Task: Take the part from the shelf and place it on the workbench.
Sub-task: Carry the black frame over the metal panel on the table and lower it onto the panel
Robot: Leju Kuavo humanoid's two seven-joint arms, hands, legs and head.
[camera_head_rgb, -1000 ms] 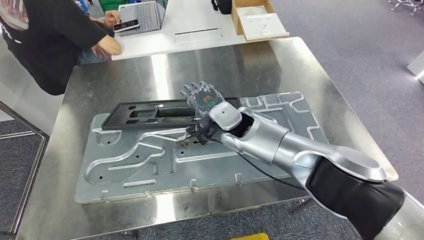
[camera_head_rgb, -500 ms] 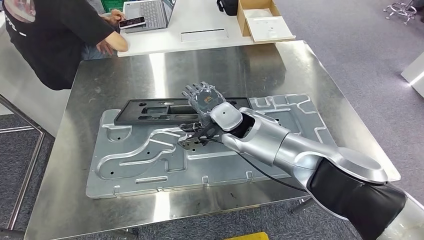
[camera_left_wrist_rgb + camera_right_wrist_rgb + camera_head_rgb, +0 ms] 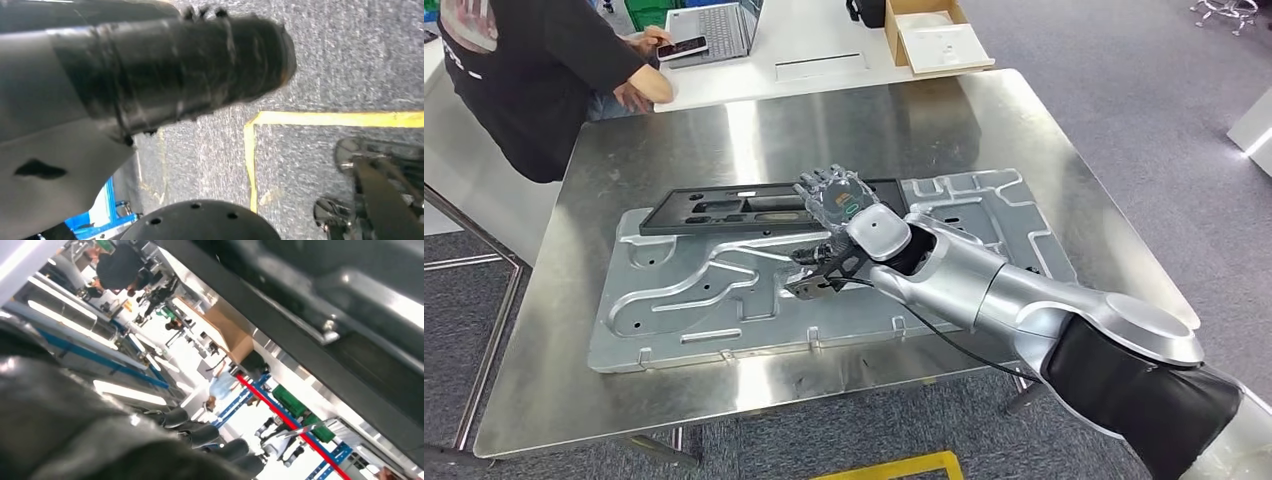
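A: Head view, starting at the left: a person (image 3: 519, 75) in a dark top leans over the white table (image 3: 824, 45), cut off by the frame edge. A phone (image 3: 682, 47) lies beside a laptop (image 3: 719, 28), and further along that table stands an open cardboard box (image 3: 934, 38) with a flat white sheet or insert inside; I cannot make out more of it.

B: And the workbench?

A: The steel workbench (image 3: 674, 140) carries a large pressed grey metal panel (image 3: 694, 300), ribbed, with small holes. Lying along the panel's far edge is the part (image 3: 724, 208): a long, flat, black frame with rectangular cutouts, resting partly on the panel.

B: Where is the right hand?

A: The right hand (image 3: 836, 200) is over the part's right end, back of the hand up, fingers (image 3: 816, 182) pointing away and slightly spread. Whether they grip the part or merely rest on it I cannot tell; the hand hides that end.

B: Right wrist view?

A: Blurred and turned. A dark bar (image 3: 320, 375) crosses it, likely the part's edge, with the hand's dark fingers (image 3: 210, 432) beneath.

B: The left hand?

A: Left wrist view looks at grey carpet (image 3: 350, 60) with yellow tape (image 3: 320, 118); the hand's state cannot be told.
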